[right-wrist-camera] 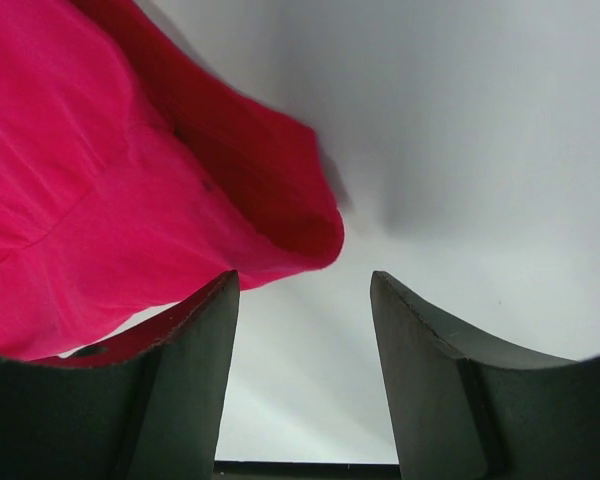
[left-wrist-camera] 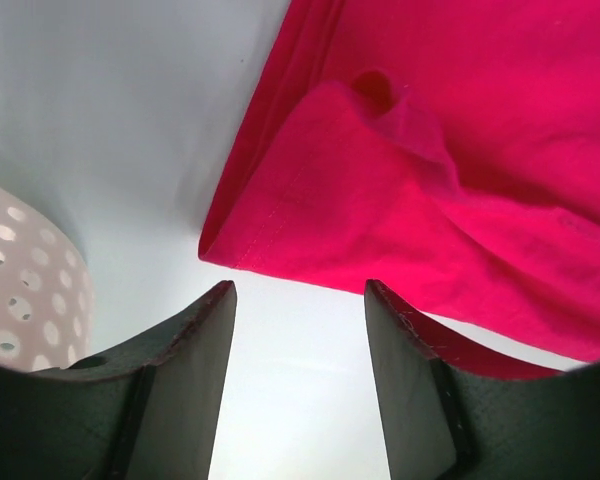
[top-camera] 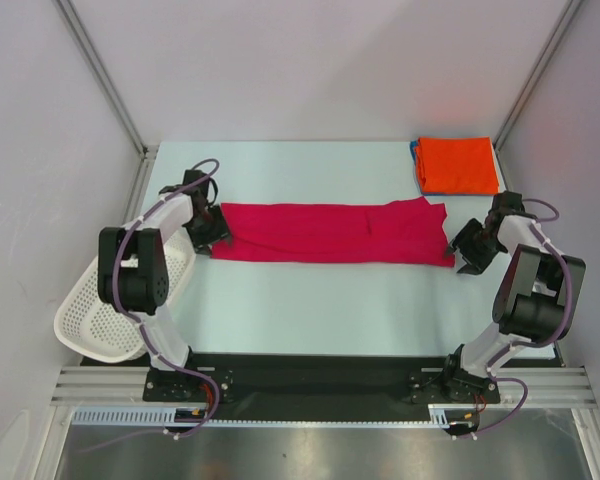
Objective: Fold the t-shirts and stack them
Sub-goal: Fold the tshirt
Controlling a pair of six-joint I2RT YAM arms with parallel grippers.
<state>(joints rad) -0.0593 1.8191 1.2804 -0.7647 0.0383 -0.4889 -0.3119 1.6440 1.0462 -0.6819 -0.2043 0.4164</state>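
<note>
A crimson t-shirt [top-camera: 335,233] lies across the middle of the table, folded lengthwise into a long strip. My left gripper [top-camera: 218,238] sits at its left end, open, with only bare table between the fingers [left-wrist-camera: 195,350]; the shirt's hemmed corner [left-wrist-camera: 280,225] lies just ahead of them. My right gripper [top-camera: 464,262] stands open at the strip's right end, its rounded cloth edge [right-wrist-camera: 300,225] just ahead of the left finger [right-wrist-camera: 195,350]. A folded orange t-shirt [top-camera: 458,165] rests on a blue t-shirt [top-camera: 416,170] at the back right.
A white perforated basket [top-camera: 100,310] hangs off the table's left edge beside the left arm; its wall [left-wrist-camera: 20,300] shows in the left wrist view. Grey side walls close in the table [top-camera: 310,310].
</note>
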